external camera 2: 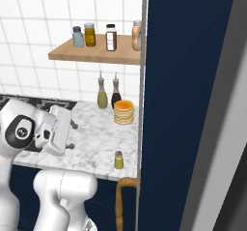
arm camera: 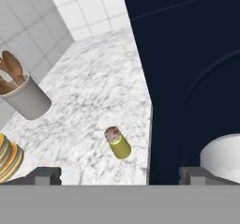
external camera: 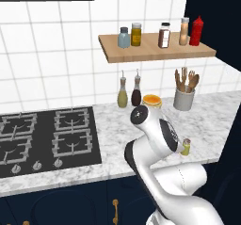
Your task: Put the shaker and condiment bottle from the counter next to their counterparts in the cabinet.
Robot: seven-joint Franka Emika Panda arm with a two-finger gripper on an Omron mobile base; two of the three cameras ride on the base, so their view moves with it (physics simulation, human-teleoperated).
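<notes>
— Marbled counter (arm camera: 93, 92) under white tiles: where is the pincer (arm camera: 120, 174)?
— Hanging above the counter's right end, jaws spread wide, nothing between them.
— And the shaker (arm camera: 117, 143)?
— Upright on the counter near its front edge, just past the fingertips (arm camera: 44, 175), untouched. A stack of orange plates (external camera: 152, 100) sits farther back, a cup of wooden utensils (external camera: 184, 94) to its right.
— The cabinet (external camera: 155, 52)?
— On the far wall, carrying a pale blue jar (external camera: 124, 38), a yellow jar (external camera: 136, 34) and a red squeeze bottle (external camera: 196, 31).
</notes>
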